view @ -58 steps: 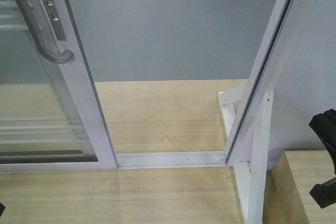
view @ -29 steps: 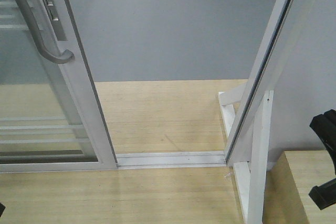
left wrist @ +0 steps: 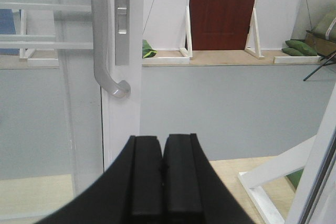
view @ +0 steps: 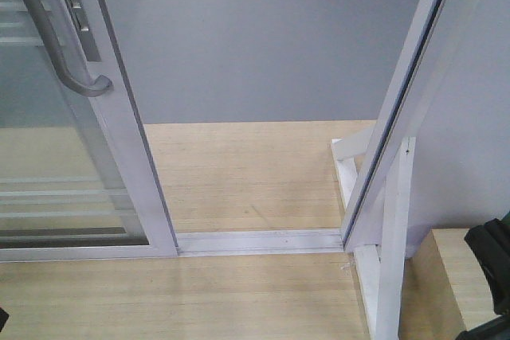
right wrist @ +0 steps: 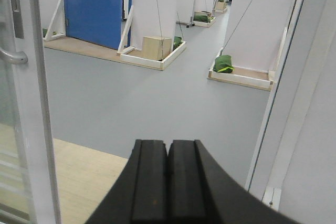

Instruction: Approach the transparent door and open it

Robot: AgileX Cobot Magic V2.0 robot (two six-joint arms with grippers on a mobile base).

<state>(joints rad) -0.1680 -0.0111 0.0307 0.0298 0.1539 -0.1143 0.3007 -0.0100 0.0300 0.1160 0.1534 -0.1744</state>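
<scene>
Both grippers — left gripper (left wrist: 163,174), right gripper (right wrist: 168,179) — closed; transparent door (view: 119,141) slid aside.

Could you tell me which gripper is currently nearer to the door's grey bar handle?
Left. The left gripper sits just below and right of the handle; from the right gripper the handle lies far off to the left.

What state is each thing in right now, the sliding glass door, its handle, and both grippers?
transparent door: slid aside to the left, doorway gap open
grey bar handle: free, nothing gripping it
left gripper: shut, empty, below the handle
right gripper: shut, empty, facing the open gap
</scene>
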